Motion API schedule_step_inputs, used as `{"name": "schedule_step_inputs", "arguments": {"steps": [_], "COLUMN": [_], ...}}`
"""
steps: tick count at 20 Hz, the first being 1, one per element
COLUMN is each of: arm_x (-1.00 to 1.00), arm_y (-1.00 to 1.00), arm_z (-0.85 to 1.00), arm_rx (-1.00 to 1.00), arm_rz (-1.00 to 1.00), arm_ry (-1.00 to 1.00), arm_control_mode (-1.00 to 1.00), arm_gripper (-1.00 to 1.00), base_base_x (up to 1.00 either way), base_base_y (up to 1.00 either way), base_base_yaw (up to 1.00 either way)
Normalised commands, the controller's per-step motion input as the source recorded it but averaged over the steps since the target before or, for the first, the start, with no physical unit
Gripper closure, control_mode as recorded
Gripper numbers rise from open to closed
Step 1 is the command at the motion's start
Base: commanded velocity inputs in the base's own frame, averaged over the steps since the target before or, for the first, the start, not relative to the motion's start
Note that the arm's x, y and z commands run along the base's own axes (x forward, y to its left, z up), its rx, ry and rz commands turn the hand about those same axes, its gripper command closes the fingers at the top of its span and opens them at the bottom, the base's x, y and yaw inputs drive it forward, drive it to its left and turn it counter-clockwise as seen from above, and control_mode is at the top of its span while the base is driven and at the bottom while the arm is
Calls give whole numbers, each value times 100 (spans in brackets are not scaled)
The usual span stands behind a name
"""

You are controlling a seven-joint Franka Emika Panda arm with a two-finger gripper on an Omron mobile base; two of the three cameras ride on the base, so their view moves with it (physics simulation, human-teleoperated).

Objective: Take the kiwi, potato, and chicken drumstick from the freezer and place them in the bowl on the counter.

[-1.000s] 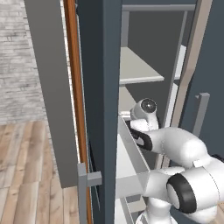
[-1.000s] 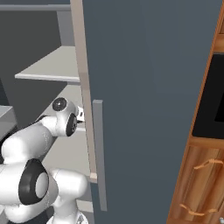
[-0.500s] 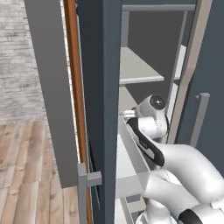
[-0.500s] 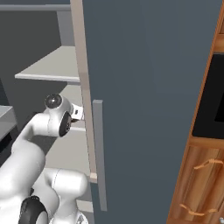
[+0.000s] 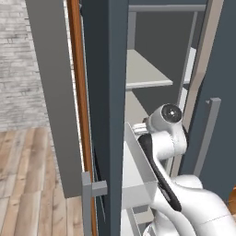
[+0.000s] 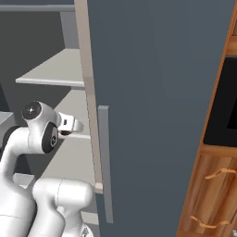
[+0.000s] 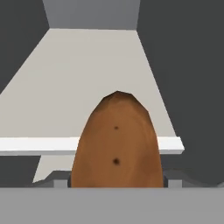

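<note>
One potato [image 7: 116, 142], brown with two small dark specks on its skin, stands up in the hand view. One freezer [image 5: 103, 92] is in sight, its single open door [image 6: 157, 106] bearing one grey bar handle [image 6: 105, 162]. Inside the freezer, several pale shelves show, one [image 5: 145, 71] above another. Bins jut out from the inside of the open door. Beside the freezer door, two curved wooden handles [image 6: 217, 173] sit on one brown cabinet.

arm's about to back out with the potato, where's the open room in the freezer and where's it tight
Open: the pale shelf ahead of the potato, bordered by dark freezer walls on both sides and the back, and the upper shelf. Tight: the wrist sits between the open door's bin and the door edge.
</note>
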Motion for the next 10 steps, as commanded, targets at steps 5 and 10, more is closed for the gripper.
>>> {"name": "schedule_step_inputs", "arguments": {"steps": [5,10], "arm_x": [-74,-59], "arm_y": [0,-8], "arm_z": [50,58], "arm_rx": [-5,0], "arm_rz": [0,0], "arm_ry": [9,12], "arm_control_mode": [-100,-100], "arm_gripper": [100,100], "base_base_x": [0,0], "base_base_y": [0,0], "base_base_yaw": [0,0]}}
